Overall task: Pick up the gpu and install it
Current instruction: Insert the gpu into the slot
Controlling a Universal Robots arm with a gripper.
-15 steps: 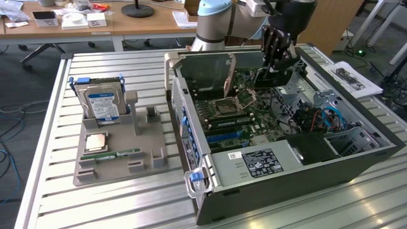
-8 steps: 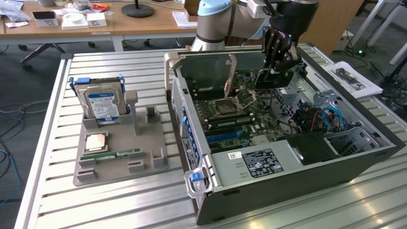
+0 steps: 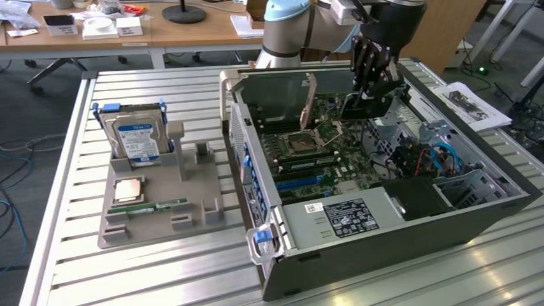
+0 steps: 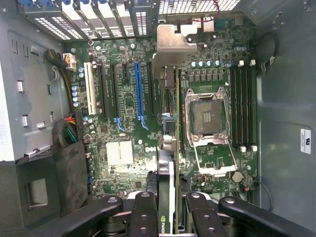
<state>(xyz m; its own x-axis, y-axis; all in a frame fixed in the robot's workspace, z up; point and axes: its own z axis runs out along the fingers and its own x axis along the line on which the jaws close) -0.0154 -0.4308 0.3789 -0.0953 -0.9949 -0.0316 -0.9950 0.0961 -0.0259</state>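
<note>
The gpu hangs inside the open computer case, just above the motherboard, and my gripper is shut on its upper part. In the wrist view the gpu is seen edge-on, a thin green board with its black cooler on one side. Its silver end bracket points toward the case's slot openings. My gripper clamps the card between its black fingers. The card hovers between the blue slot and the empty processor socket.
A grey parts fixture stands on the slatted table at the exterior view's left, holding a silver hard drive, a processor chip and a memory stick. Cables and the power supply crowd the case.
</note>
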